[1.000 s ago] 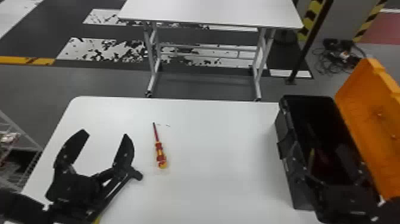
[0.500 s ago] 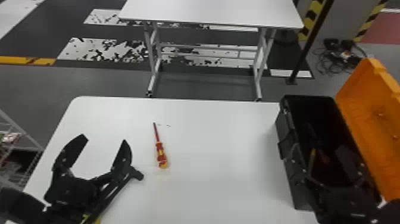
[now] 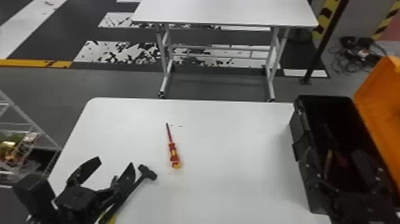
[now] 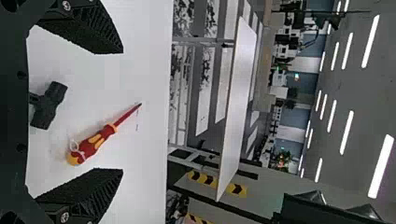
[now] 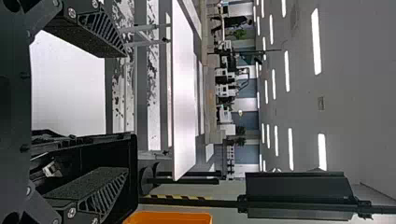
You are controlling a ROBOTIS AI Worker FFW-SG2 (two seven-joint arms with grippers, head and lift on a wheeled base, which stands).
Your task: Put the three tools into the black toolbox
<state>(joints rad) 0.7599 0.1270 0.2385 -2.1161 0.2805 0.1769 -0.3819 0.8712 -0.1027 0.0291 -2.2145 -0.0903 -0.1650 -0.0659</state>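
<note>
Red-and-yellow screwdriver [image 3: 174, 155] lying on the white worktop [image 3: 235, 149], black-headed hammer [image 3: 148, 172] near it, left tool [image 3: 115, 161] spread wide beside the hammer, black toolbox [image 3: 300, 135] at right, orange lid [image 3: 381, 116] raised, right tool [image 3: 331, 150] spread wide over its near part.
</note>
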